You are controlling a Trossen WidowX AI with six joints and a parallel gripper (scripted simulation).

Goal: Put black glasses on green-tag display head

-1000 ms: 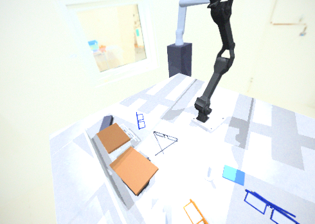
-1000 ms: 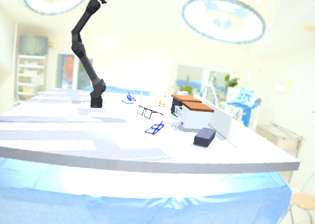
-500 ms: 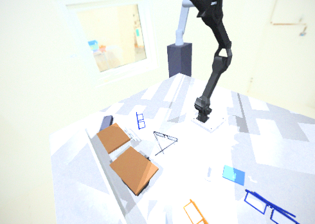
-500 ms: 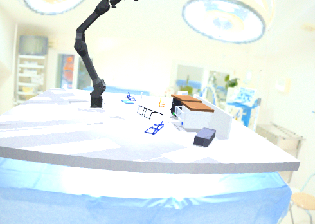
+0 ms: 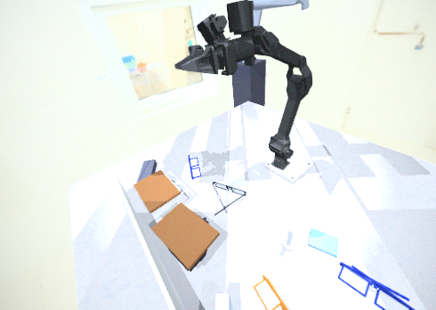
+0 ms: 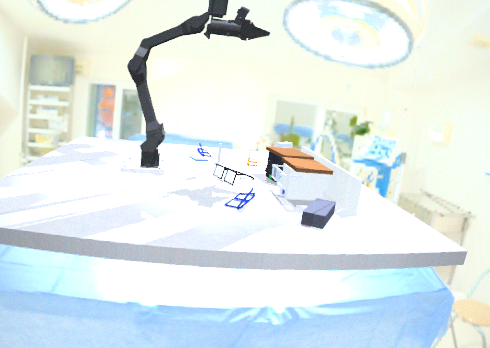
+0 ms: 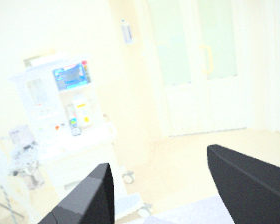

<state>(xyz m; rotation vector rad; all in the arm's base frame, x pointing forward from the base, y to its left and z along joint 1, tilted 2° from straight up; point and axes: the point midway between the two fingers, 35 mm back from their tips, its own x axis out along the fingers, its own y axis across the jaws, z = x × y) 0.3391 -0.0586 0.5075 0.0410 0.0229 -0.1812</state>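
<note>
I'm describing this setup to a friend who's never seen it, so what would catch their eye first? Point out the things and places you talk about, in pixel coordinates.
Probably the black arm [image 5: 291, 109] [image 6: 145, 97], arching high over the table with its open, empty tool [image 5: 178, 66] [image 6: 269, 33] [image 7: 159, 163] up in the air. Next, two flat orange-brown boards [image 5: 184, 233] [image 6: 307, 165] side by side near the low pale wall at the table's edge. Then the bright blue glasses [image 5: 373, 285] [image 6: 203, 151], beyond the light blue pad from the black pair.

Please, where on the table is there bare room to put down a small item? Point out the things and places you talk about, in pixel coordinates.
Bare patches: between the black glasses [image 5: 229, 188] [image 6: 225, 174] and the arm's base plate [image 5: 292, 178]; also between those glasses and the white post [image 5: 290, 238] [image 6: 220, 153]. It is crowded by the wooden boards [image 5: 185, 235] [image 6: 307, 165], where the dark block [image 5: 147, 170] [image 6: 318, 213] sits close.
</note>
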